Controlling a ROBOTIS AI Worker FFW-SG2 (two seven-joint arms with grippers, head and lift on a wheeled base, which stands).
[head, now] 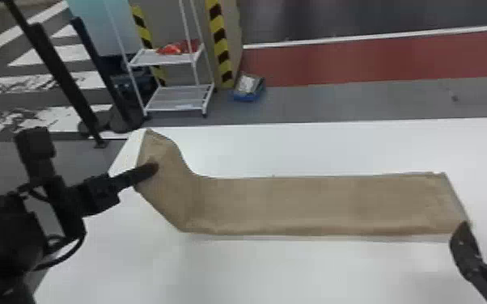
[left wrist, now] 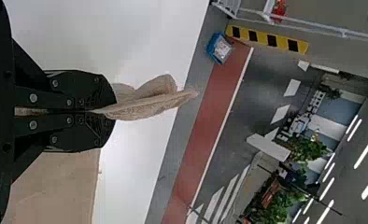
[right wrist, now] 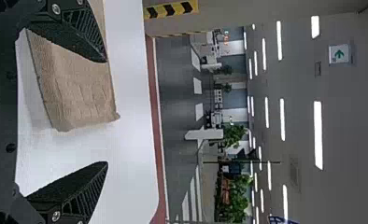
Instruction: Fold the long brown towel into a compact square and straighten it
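The left fingers [left wrist: 88, 95] are closed on the towel [head: 315, 206], pinching its lifted end; the rest runs flat over the surface [head: 295, 271] to a corner just beside the right fingers [right wrist: 79, 191], which are spread wide and grip nothing (whether one brushes the cloth, I can't tell). Folding now could go crooked: the raised end slants away from the flat length, and the far end, unpinned, might slide if pulled.

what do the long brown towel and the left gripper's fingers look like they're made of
The towel looks like soft woven cloth, perhaps cotton: matte, with fine ribbing and wrinkles. The left gripper's fingers seem rigid black plastic or coated metal, dull, with visible screws.
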